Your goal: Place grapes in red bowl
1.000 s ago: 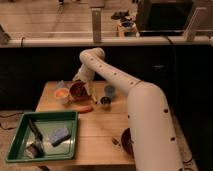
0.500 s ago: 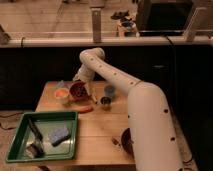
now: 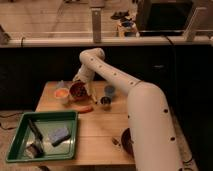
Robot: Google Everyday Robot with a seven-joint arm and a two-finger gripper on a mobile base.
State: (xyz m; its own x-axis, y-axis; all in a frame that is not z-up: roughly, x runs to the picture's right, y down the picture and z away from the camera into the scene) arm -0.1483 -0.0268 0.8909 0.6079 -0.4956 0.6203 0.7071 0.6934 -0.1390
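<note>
Nothing has visibly moved since half a second ago: the gripper (image 3: 89, 93) hangs at the rim of the red bowl (image 3: 77, 90).

Arm and tabletop things sit as they did. The gripper is spread, not pressed together; whether it is pinching something I cannot tell. The grapes cannot be picked out with certainty; a mottled dark-red patch inside the red bowl's mouth, just beside the gripper, may be them. The yellow-orange cup (image 3: 62, 95) sits right against the red bowl on its left in the view, the orange carrot-like piece (image 3: 82, 108) lies just in front of it, and a blue cup (image 3: 110, 91) stands near on its right. By its kind, a grape clump is probably light, bumpy and a little slippery, so a gentle pinch across its widest middle would suit. No brand, label or writing is readable.
</note>
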